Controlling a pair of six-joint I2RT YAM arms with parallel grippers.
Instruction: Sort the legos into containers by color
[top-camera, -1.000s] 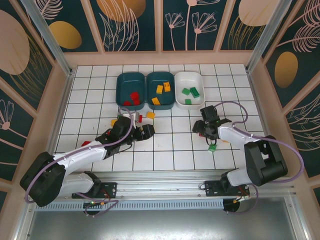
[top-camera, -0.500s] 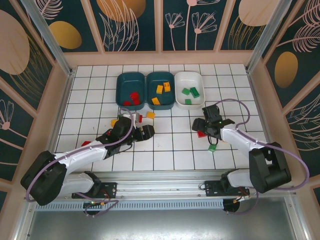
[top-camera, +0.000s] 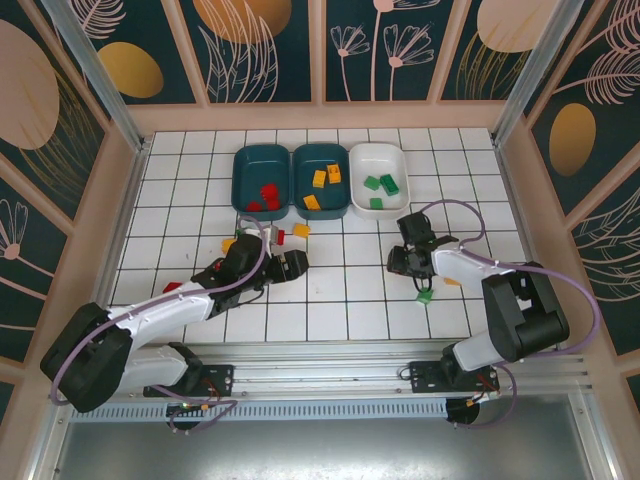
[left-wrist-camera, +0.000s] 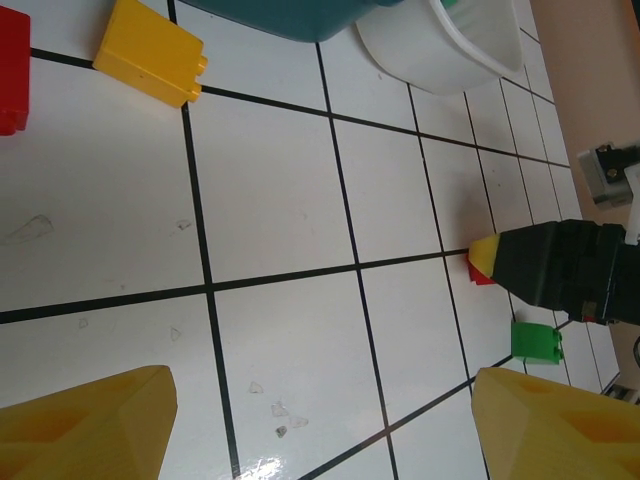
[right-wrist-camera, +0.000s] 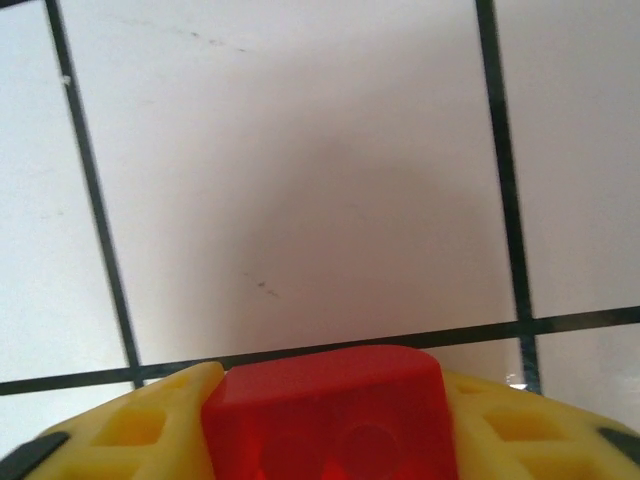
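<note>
A red lego (right-wrist-camera: 330, 425) sits squeezed between the yellow fingers of my right gripper (right-wrist-camera: 325, 400), low over the white tiles. In the top view this right gripper (top-camera: 399, 263) is below the white container (top-camera: 362, 155), which holds green legos. The left teal container (top-camera: 240, 165) holds red legos and the middle teal one (top-camera: 300, 165) holds yellow ones. My left gripper (top-camera: 291, 265) stands open over a bare tile, its yellow fingers (left-wrist-camera: 90, 425) wide apart. From the left wrist view, the red lego (left-wrist-camera: 481, 277) shows under the right gripper's tip.
Loose legos lie on the tiles: green (top-camera: 425, 295), orange (top-camera: 452, 281), yellow (top-camera: 300, 229), red (top-camera: 280, 238), yellow (top-camera: 228, 244) and red (top-camera: 172, 287). The left wrist view shows a yellow lego (left-wrist-camera: 152, 52) and a green one (left-wrist-camera: 536, 341).
My right gripper has shifted slightly left onto the red lego and its fingers have come together on it. The left arm has stayed where it was.
</note>
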